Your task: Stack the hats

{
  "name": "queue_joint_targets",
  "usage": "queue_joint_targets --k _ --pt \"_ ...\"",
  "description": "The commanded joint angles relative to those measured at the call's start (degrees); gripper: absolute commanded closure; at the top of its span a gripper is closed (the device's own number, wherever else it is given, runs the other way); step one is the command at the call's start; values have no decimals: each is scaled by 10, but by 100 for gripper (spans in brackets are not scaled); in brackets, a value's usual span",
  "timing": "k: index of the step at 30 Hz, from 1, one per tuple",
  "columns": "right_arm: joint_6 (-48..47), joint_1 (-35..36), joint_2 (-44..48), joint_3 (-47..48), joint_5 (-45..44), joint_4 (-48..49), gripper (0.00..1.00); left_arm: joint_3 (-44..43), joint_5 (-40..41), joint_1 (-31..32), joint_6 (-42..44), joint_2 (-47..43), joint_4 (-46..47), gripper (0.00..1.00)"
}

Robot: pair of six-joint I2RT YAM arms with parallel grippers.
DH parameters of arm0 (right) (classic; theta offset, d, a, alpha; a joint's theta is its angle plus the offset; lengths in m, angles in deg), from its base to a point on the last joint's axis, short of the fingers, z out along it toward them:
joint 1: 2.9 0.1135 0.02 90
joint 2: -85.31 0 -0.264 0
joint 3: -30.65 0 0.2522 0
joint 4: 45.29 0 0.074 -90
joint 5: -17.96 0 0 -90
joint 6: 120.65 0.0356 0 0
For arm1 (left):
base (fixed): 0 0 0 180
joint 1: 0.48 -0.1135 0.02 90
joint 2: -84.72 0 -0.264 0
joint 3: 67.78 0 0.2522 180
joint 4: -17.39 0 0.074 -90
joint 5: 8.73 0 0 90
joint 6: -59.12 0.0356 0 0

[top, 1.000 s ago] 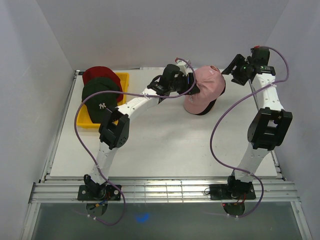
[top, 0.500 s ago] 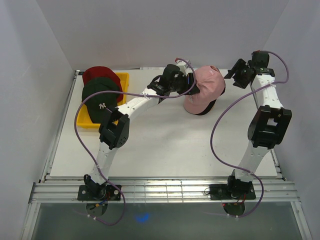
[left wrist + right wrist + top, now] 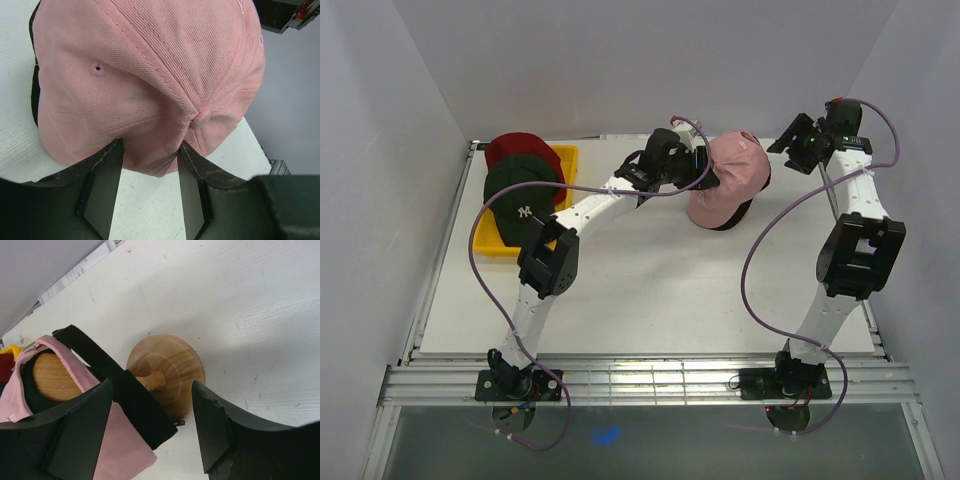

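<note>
A pale pink hat (image 3: pixel 732 172) (image 3: pixel 150 65) sits tilted on a wooden stand (image 3: pixel 172 365) at the back middle of the table. A black edge shows beneath it. My left gripper (image 3: pixel 705 175) (image 3: pixel 150 150) is half open against the hat's crown, and the fabric puckers between its fingertips. My right gripper (image 3: pixel 802 142) (image 3: pixel 152 390) hovers open to the right of the hat, with nothing between its fingers. The stand's base lies below it. A dark green hat (image 3: pixel 523 197) with a white logo lies over a dark red hat (image 3: pixel 515 147) in a yellow tray (image 3: pixel 570 160) at the back left.
White walls close in the table on the left, back and right. The right arm stands along the table's right edge (image 3: pixel 868 300). The wooden stand's round head (image 3: pixel 52 377) shows inside the pink hat.
The right wrist has turned slightly and shifted a little toward the back right corner. The left arm, the pink hat and the hats in the tray have stayed put.
</note>
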Motion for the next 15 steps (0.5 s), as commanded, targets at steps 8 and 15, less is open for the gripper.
queue_joint_targets --k 8,15 --pt "12 9 51 -18 37 60 29 0 2 3 4 -52 -15 43" --pt "4 19 46 -25 44 60 29 -3 0 3 3 -48 -16 43"
